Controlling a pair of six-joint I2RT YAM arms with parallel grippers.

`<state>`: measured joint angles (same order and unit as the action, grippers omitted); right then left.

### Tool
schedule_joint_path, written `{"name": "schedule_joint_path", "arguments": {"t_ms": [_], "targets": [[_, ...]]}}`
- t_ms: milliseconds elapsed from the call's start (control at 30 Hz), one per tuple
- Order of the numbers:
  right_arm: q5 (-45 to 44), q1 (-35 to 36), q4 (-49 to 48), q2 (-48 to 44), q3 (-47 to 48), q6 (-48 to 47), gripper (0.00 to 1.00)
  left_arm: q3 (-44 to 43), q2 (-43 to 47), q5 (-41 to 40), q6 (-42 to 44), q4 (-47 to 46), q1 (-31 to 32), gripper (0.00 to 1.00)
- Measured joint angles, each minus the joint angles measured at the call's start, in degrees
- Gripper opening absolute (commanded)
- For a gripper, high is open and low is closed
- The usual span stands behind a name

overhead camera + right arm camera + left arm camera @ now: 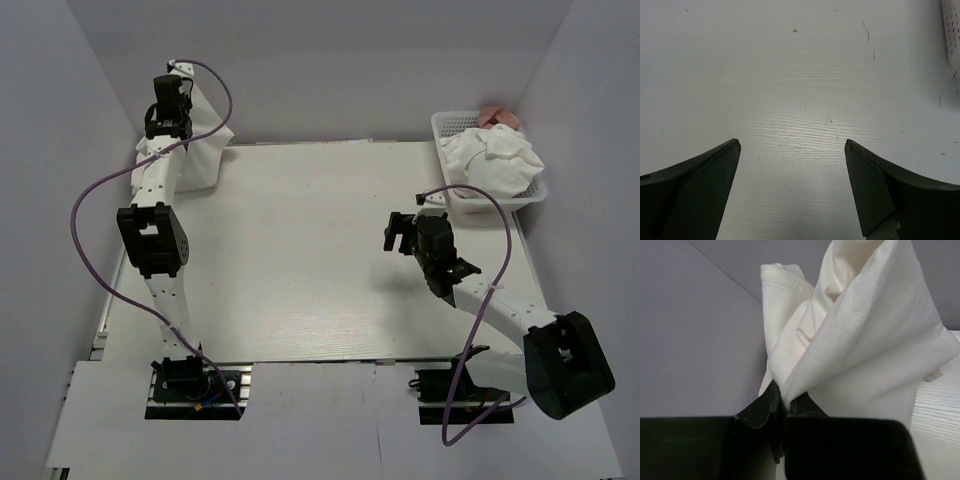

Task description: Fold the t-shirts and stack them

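Top external view: your left tool (176,72) clamps a t-shirt (203,152) draping beneath it, your right tool (402,232) hangs spread wide above the desk (300,270), heaped shirts (495,158) in a basket (500,205) beyond it.

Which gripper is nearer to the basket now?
Right. The right gripper hovers close to the basket, on its left; the left gripper holds a shirt across the table.

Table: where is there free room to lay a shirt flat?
The middle of the table, between the held shirt and the right gripper, is bare. Far right is crowded by the basket; far left by the shirt.
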<state>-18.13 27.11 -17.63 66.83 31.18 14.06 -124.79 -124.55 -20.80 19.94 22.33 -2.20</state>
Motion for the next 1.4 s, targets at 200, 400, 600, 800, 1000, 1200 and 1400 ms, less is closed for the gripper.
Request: {"name": "schedule_joint_path", "arguments": {"t_ms": [200, 400, 600, 800, 1000, 1200, 1400], "targets": [[-0.09, -0.09, 1.79, 4.87, 2.54, -0.2, 0.9, -3.37, -6.86, 0.02, -1.77, -0.76, -3.13, 0.0], [-0.68, -0.07, 2.69, 6.62, 5.01, -0.83, 0.9, -5.64, -12.72, -1.27, -3.37, -3.19, -6.23, 0.03], [-1.31, -0.04, 3.13, 9.73, 7.04, -1.05, 0.9, -7.5, -17.73, -3.74, -4.79, -4.87, -8.09, 0.6], [-1.27, -0.04, 4.5, 12.92, 9.64, -1.07, 0.9, -7.5, -19.04, -6.32, -6.1, -4.76, -8.31, 1.0], [-0.55, -0.04, 4.74, 13.68, 10.97, -1.05, 0.9, -6.73, -17.31, -5.14, -7.41, -4.09, -7.69, 1.0], [0.5, -0.04, 4.76, 13.68, 10.99, -1.05, 0.9, -4.46, -13.14, 4.13, -8.15, -2.05, -6.67, 1.0], [0.42, -0.04, 4.81, 13.68, 10.97, -1.05, 0.9, -0.5, -12.07, 7.23, -4.52, -1.31, -2.4, 1.0]]}}
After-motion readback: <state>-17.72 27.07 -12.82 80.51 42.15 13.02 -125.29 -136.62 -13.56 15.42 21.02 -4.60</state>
